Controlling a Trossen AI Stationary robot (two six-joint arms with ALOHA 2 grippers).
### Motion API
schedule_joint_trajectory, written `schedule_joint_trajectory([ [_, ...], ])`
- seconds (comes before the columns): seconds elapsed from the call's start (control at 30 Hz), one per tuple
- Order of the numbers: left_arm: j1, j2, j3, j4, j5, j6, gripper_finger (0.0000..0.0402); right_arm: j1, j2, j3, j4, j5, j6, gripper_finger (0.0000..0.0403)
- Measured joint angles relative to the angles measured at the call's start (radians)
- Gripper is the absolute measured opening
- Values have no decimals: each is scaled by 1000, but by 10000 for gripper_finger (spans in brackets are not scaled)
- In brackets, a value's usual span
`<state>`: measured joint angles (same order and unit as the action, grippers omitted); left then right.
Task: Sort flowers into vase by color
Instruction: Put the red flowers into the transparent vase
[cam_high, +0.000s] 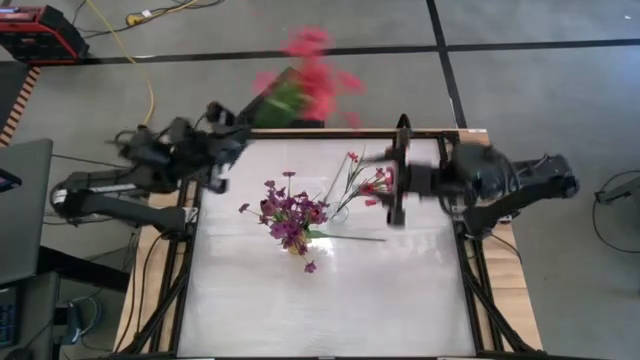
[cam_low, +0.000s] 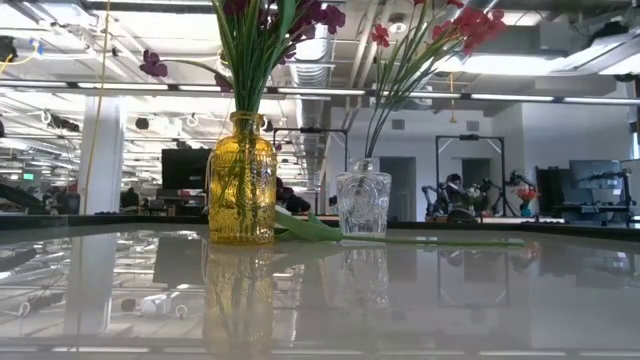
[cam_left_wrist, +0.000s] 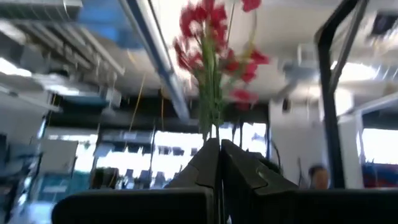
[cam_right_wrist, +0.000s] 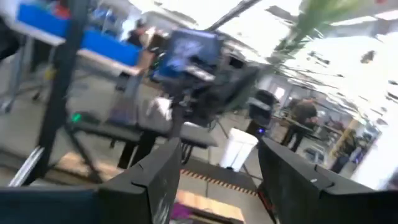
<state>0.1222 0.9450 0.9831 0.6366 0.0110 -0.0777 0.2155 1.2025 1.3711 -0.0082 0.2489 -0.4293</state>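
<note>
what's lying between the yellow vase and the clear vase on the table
In the low view, a green leaf and stem lie on the table between the yellow vase and clear vase, the stem running on past the clear vase.

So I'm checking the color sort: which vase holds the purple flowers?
The yellow glass vase holds the purple flowers; the clear vase beside it holds red ones.

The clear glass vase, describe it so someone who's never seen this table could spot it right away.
On the white table, two vases stand near the middle. The clear glass vase is the one nearer the right arm, with a few thin stems of red flowers in it. Its neighbour, the yellow vase, is taller, amber and packed with purple flowers.
</note>
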Motion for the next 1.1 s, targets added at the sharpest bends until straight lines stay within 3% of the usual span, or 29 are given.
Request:
schedule_joint_trajectory([
  [0.2, 0, 252, 263, -187, 37, 0, 0, -223, 10, 41, -18, -318, 180, 223],
  [0.3, 0, 349, 363, -186, 103, -44, 0, -287, 10, 41, -36, -392, 233, 221],
  [0.63, 0, 541, 609, -292, 225, -63, 0, -336, 17, 41, -17, -427, 238, 221],
  [1.1, 7, 580, 617, -336, 219, -57, 0, -334, 15, 41, 26, -464, 186, 220],
])
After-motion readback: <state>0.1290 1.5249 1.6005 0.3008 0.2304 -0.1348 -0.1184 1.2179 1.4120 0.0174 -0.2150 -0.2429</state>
